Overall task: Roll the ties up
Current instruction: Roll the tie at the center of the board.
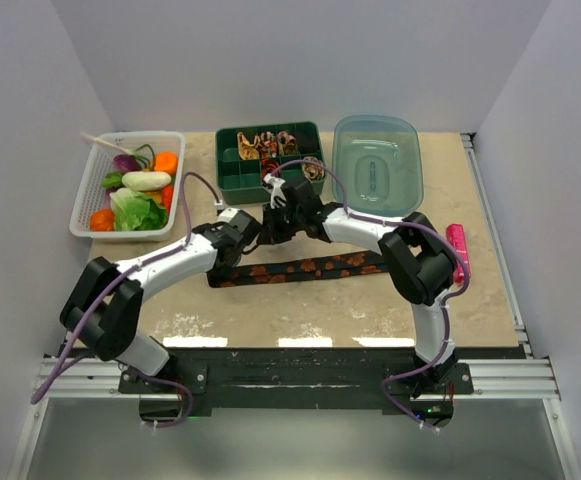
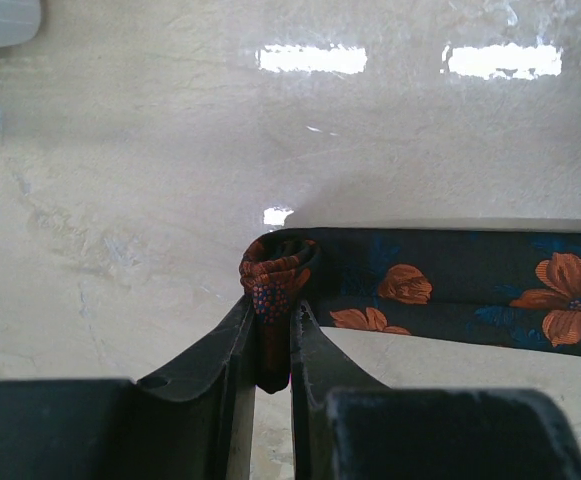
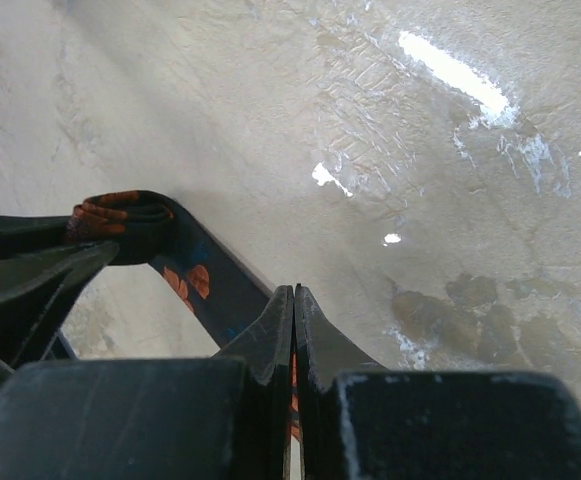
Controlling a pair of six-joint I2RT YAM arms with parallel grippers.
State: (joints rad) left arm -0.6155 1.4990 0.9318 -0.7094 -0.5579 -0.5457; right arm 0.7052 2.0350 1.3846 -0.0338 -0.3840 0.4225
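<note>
A long black tie with orange-red flowers (image 1: 305,268) lies across the table in front of both arms. My left gripper (image 1: 253,236) is shut on its folded, partly coiled end (image 2: 275,270), and the tie's strip (image 2: 450,290) runs off to the right. My right gripper (image 1: 276,222) is right beside it, shut on nothing, with the same tie (image 3: 205,285) passing below and behind its fingers (image 3: 310,320). The small coil (image 3: 120,213) shows at its left. Several rolled ties (image 1: 270,143) sit in a green box (image 1: 232,172).
A clear blue-green lid (image 1: 377,165) lies right of the green box. A white basket (image 1: 88,200) of toy vegetables stands at the back left. A small pink bar (image 1: 458,250) lies at the right, by the right arm's elbow.
</note>
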